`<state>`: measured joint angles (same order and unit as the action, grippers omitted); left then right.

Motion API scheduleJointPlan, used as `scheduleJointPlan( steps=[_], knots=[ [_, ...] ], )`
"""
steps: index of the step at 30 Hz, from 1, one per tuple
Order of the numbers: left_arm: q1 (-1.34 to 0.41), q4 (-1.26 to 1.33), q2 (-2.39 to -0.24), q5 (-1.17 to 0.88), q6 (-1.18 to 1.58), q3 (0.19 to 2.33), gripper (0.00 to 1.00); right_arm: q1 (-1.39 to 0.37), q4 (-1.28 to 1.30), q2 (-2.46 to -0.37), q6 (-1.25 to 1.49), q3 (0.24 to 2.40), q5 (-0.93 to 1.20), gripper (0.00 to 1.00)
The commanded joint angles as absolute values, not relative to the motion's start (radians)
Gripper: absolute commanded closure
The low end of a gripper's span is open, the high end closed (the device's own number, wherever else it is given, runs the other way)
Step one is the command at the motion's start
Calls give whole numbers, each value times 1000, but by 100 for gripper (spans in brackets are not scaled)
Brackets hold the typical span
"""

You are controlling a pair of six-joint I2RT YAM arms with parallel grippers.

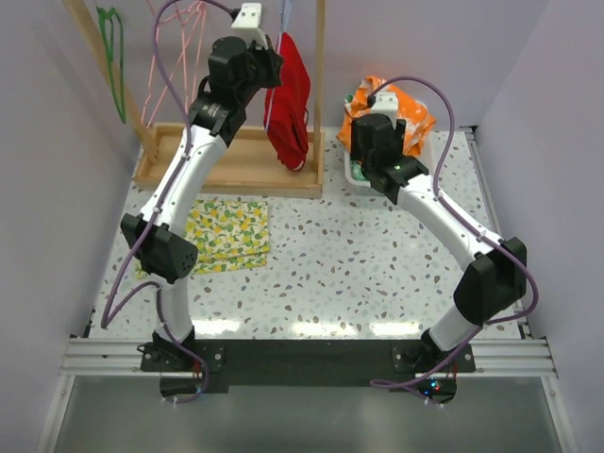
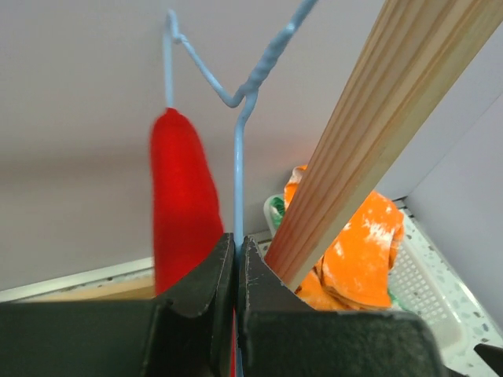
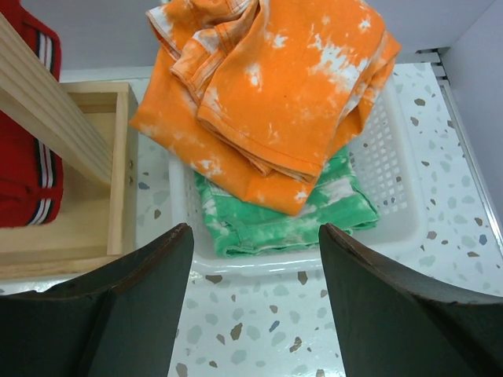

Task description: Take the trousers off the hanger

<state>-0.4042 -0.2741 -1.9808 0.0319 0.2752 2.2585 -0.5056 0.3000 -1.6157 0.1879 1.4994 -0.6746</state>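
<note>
In basket (image 3: 389,157): orange trousers (image 3: 267,86) atop green trousers (image 3: 314,220) (red trousers (image 3: 23,157) hanging).

Three garments are counted: red trousers (image 1: 288,94), orange trousers (image 3: 267,86) and green trousers (image 3: 291,220). There is one white basket (image 3: 393,196), one blue wire hanger (image 2: 236,157), one lemon-print cloth (image 1: 226,234) and one wooden rack (image 1: 236,158). Two tools show, left tool (image 2: 236,245) and right tool (image 3: 255,232).

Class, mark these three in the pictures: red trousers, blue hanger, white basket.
red trousers (image 2: 182,204): left wrist view, middle of the hanging cloth.
blue hanger (image 2: 238,173): left wrist view, upright wire.
white basket (image 3: 389,177): right wrist view, right mesh wall.
</note>
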Motion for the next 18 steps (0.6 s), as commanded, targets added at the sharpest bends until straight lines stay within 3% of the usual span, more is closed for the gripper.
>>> scheduleJointPlan(
  steps=[1,18],
  knots=[
    [-422,-310,-1853,110,161,2260,100,-512,273,-1588,225,1490,-649,32],
    [-457,-204,-1790,183,155,2318,100,-517,282,-1572,233,1468,-621,32]
  ],
)
